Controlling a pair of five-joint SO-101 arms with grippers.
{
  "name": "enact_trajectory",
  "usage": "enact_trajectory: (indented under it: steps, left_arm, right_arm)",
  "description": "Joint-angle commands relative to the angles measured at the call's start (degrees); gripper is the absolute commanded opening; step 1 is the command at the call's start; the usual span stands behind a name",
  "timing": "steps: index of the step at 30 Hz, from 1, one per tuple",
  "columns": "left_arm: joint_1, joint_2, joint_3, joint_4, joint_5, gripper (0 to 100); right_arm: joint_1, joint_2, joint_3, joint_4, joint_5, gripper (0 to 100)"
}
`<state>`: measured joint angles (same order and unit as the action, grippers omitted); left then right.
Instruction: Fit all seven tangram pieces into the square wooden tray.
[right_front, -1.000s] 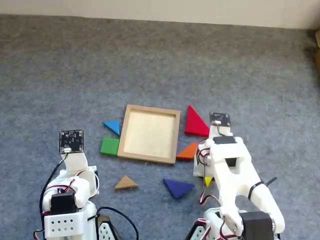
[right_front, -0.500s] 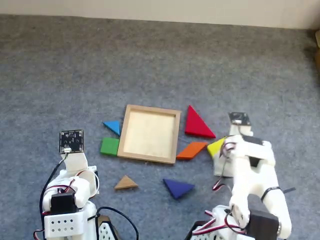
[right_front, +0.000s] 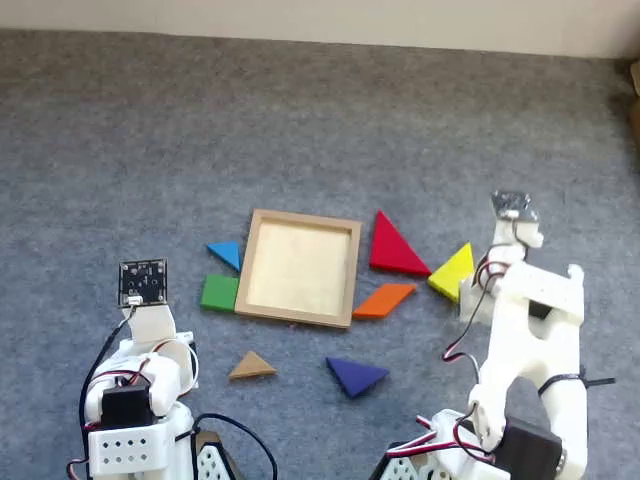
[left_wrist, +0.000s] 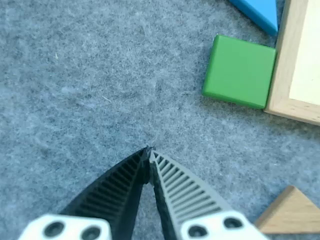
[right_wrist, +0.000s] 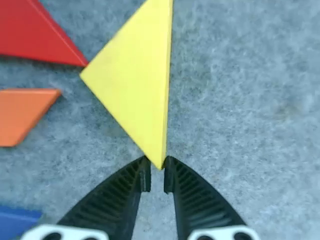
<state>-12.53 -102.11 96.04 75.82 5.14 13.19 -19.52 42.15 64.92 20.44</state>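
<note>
Grey carpet (right_front: 320, 120): it covers the table as far as a pale strip along the far edge.
High view, tray: the square wooden tray (right_front: 305, 219) lies flat at the middle of the carpet, and all seven pieces lie outside it.
High view, left of tray: the light blue triangle (right_front: 226, 253) and the green square (right_front: 219, 292) sit just beside the left rim.
High view, right of tray: the red triangle (right_front: 393, 246) lies just beside the right rim. The orange parallelogram (right_front: 384, 299) is at the tray's near right corner. The yellow triangle (right_front: 454, 271) lies past both, toward the carpet's right edge.
High view, near edge: the tan triangle (right_front: 250, 367) and the dark blue triangle (right_front: 357, 374) lie apart from the tray, toward the carpet's near edge.
High view, arms: my left arm (right_front: 140, 375) stands at the near left corner and my right arm (right_front: 525, 330) at the near right, its wrist beside the yellow triangle.
Left wrist view, left gripper (left_wrist: 149, 152): my fingers are pressed together on nothing, tips over bare carpet (touching it or just above, I cannot tell). The green square lies ahead, just beside the tray's rim.
Right wrist view, right gripper (right_wrist: 156, 172): my fingers are nearly together, pinching one sharp corner of the yellow triangle. Another of its corners lies just beside the red triangle's tip, with the orange parallelogram near.
</note>
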Motion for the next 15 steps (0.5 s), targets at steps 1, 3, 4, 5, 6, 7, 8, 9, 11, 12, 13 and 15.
enact_trajectory:
  steps: [1, 3, 4, 5, 6, 7, 8, 9, 11, 12, 13, 15]
  left_arm:
    - [-0.92, -2.07, 1.19, 0.26, -0.62, 1]
    - [-0.92, -2.07, 1.19, 0.26, -0.62, 1]
    - [-0.92, -2.07, 1.19, 0.26, -0.62, 1]
    - [-0.92, -2.07, 1.19, 0.26, -0.62, 1]
    - [-0.92, -2.07, 1.19, 0.26, -0.62, 1]
    - [-0.92, -2.07, 1.19, 0.26, -0.62, 1]
    - [-0.92, -2.07, 1.19, 0.26, -0.62, 1]
    - [-0.92, -2.07, 1.19, 0.26, -0.62, 1]
    - [-0.92, -2.07, 1.19, 0.26, -0.62, 1]
    - [-0.92, -2.07, 1.19, 0.26, -0.62, 1]
    - [-0.92, -2.07, 1.19, 0.26, -0.62, 1]
    - [-0.92, -2.07, 1.19, 0.26, -0.62, 1]
  right_arm:
    - [-2.59, -0.84, -10.59, 8.92, 0.62, 5.6]
    - [-4.26, -0.48, -14.64, 12.26, 0.26, 7.3]
    - [-5.14, -0.31, -16.31, 13.32, 0.18, 9.8]
    - [-6.20, -0.31, -17.71, 13.76, 0.18, 13.2]
    - [-7.34, -0.31, -18.95, 13.93, 0.18, 17.3]
    - [-8.40, -0.22, -19.91, 13.93, 0.18, 21.7]
    - [-9.36, -0.13, -20.35, 13.85, 0.09, 25.8]
    - [-10.24, -0.13, -20.44, 13.85, 0.00, 29.3]
    - [-11.65, -0.13, -20.44, 12.26, -3.25, 32.9]
    - [-12.09, 0.31, -20.44, 11.03, -5.54, 33.6]
    - [-12.35, 1.01, -20.44, 9.80, -7.47, 34.1]
    - [-13.49, 3.91, -20.44, 7.60, -9.76, 35.1]
